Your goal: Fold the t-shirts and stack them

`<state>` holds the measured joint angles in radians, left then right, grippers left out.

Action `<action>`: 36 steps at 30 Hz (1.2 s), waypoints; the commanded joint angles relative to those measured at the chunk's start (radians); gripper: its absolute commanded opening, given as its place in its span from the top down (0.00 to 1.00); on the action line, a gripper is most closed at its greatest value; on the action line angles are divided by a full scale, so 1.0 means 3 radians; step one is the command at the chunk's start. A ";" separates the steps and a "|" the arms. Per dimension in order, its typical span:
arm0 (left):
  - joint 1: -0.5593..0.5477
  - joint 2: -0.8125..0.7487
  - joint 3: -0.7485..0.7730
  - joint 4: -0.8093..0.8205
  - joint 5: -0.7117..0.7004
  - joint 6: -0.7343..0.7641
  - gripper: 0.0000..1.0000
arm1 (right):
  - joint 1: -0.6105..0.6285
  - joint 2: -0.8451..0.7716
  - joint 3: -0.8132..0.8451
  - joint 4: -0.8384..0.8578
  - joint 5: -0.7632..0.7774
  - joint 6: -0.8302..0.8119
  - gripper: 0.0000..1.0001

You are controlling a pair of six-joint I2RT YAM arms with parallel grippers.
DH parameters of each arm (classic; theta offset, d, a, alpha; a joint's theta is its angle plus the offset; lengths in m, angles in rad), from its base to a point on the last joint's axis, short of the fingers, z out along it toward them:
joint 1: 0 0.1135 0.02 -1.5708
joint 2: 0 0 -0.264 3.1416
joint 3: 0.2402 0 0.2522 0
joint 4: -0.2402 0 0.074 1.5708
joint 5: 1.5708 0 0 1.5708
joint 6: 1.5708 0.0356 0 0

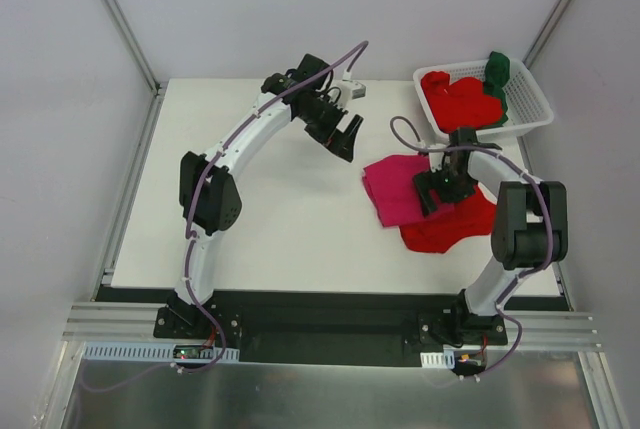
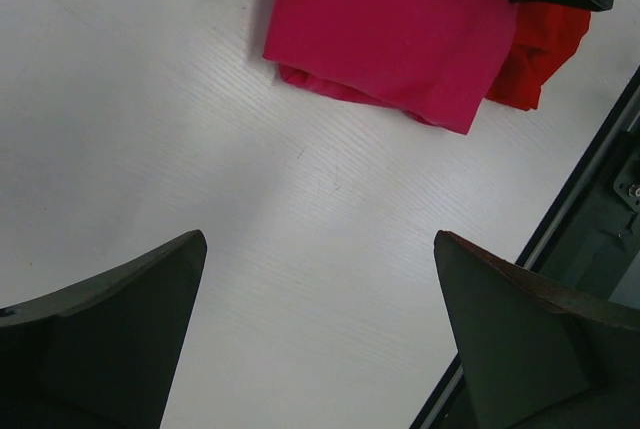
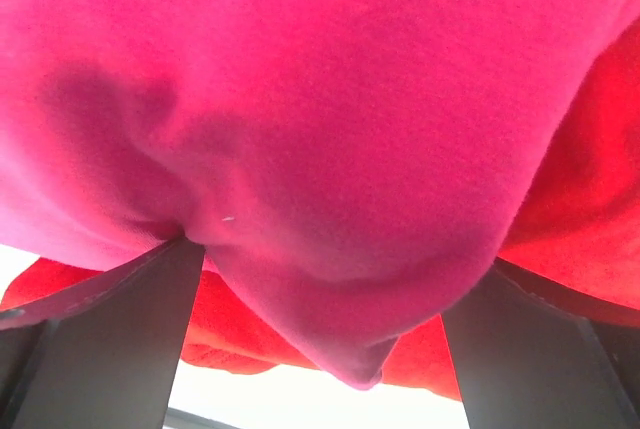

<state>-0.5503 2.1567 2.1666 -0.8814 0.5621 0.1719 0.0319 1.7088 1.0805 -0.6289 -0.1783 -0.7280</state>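
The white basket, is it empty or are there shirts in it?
Not empty. The basket holds bright red cloth, and a dark green shirt sits bunched at its far right corner.

Bare table (image 1: 270, 239) left and centre: passable. Right side blocked: magenta shirt (image 1: 392, 187), red shirt (image 1: 440, 234), basket (image 1: 528, 99).
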 commanded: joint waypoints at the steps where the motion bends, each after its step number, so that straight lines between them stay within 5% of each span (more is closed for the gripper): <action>1: 0.0004 -0.0148 0.0044 -0.0094 -0.0150 0.0092 0.01 | 0.0205 0.0220 0.0258 0.0072 -0.0152 0.0550 0.04; 10: 0.0427 -0.0511 -0.0043 -0.0094 -0.0754 0.0260 0.01 | 0.0778 0.0511 0.0903 -0.0062 -0.0341 0.1378 0.04; 24: 0.0694 -0.1155 -0.0498 -0.0171 -0.0979 0.0434 0.01 | 0.1765 0.1084 0.1644 0.0087 -0.0387 0.2411 0.04; 36: 0.0694 -0.1278 -0.0657 -0.0207 -0.0938 0.0440 0.01 | 0.1960 0.1310 0.2008 -0.0128 -0.0163 0.2085 0.04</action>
<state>-0.3336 1.8137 1.9663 -0.9306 0.2607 0.2897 0.6186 2.1300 1.6722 -0.6235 -0.2676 -0.0570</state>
